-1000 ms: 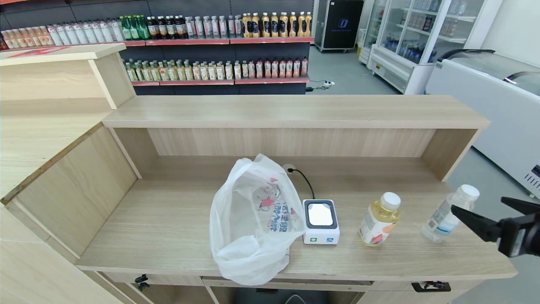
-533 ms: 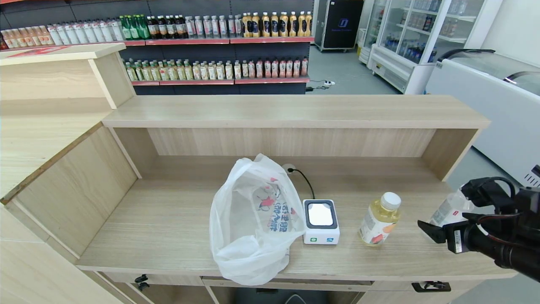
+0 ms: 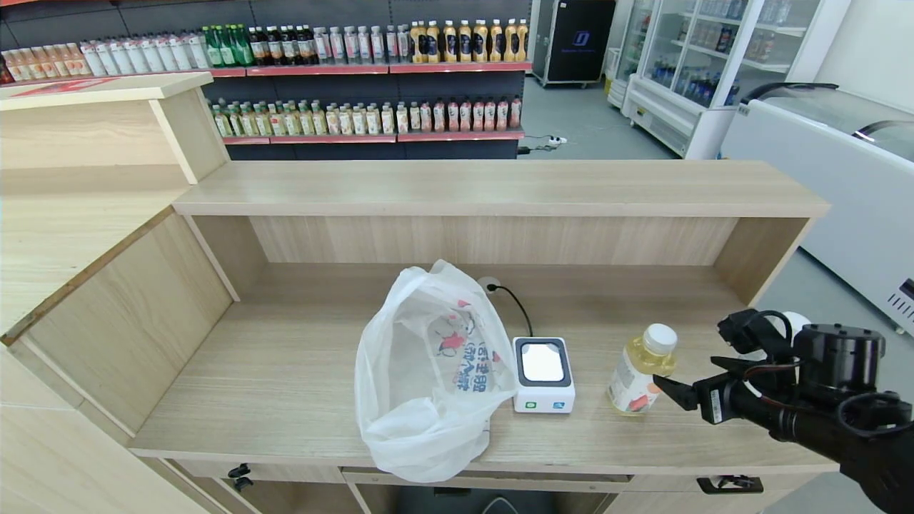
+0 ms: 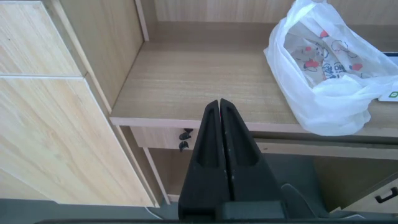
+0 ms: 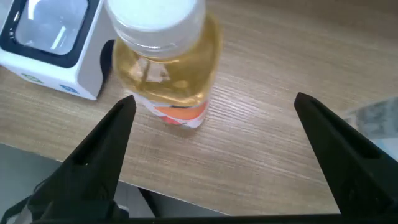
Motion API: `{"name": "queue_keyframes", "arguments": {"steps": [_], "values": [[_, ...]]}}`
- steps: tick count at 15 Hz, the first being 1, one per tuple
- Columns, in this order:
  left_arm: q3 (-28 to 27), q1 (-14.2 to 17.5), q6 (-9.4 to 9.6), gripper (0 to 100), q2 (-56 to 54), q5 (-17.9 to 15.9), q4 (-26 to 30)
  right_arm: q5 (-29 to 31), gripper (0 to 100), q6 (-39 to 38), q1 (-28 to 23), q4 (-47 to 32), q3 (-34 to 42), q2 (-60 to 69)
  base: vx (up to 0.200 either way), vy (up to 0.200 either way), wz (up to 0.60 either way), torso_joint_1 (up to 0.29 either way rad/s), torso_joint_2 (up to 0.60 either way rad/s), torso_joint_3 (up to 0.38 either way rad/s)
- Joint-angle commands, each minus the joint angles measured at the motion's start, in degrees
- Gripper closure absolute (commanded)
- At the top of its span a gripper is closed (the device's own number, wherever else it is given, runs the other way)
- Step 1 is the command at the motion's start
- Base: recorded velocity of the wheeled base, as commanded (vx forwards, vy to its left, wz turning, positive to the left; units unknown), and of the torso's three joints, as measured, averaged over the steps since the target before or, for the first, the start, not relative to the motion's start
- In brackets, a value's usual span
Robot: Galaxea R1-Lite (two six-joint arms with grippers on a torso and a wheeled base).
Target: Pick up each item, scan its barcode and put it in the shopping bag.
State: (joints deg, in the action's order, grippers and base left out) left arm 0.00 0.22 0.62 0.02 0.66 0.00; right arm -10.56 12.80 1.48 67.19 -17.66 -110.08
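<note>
The right gripper [image 5: 214, 102] has its fingers spread wide and they hold nothing. The yellow drink bottle [image 3: 640, 371] stands upright on the worktop [image 3: 285, 378], just ahead of the open gap and closer to the finger on the scanner's side. In the head view, one fingertip [image 3: 664, 385] is very near the lower part of the bottle, but I cannot tell if it touches. The scanner [image 3: 543, 375] is on the far side of the bottle from the fingers, near the bottle but apart from it. The shopping bag [image 3: 421, 378] stands with its mouth open, touching the scanner on the side away from the fingers. A clear water bottle [image 3: 794, 319] with a white cap is behind the right arm, mostly hidden, on the outer side of the fingers.

The left gripper [image 4: 219, 102] has its fingers pressed flat together, with nothing between them. The tips are in front of the worktop's front edge, and the bag is well apart from them, further along the worktop.
</note>
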Motion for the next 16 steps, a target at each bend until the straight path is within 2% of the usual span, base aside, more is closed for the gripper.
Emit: {"name": "queue_keyframes", "arguments": {"steps": [1, 9, 13, 16], "values": [[0.0, 0.0, -0.01, 100, 0.0, 0.0, 0.0, -1.0, 0, 0.0, 1.0, 0.2, -0.4, -4.0, 0.0, 0.0, 0.0, 0.0, 0.0, 0.0], [0.0, 0.0, -0.01, 100, 0.0, 0.0, 0.0, -3.6, 0, -1.0, 2.1, 9.4, -0.8, -11.2, 0.0, 0.0, 0.0, 0.0, 0.0, 0.0], [0.0, 0.0, -0.01, 100, 0.0, 0.0, 0.0, -3.6, 0, -3.9, 4.7, 18.9, -1.3, -17.8, 0.0, 0.0, 0.0, 0.0, 0.0, 0.0], [0.0, 0.0, -0.01, 100, 0.0, 0.0, 0.0, -3.6, 0, -4.7, 6.5, 22.7, -1.7, -21.6, 0.0, 0.0, 0.0, 0.0, 0.0, 0.0]]}}
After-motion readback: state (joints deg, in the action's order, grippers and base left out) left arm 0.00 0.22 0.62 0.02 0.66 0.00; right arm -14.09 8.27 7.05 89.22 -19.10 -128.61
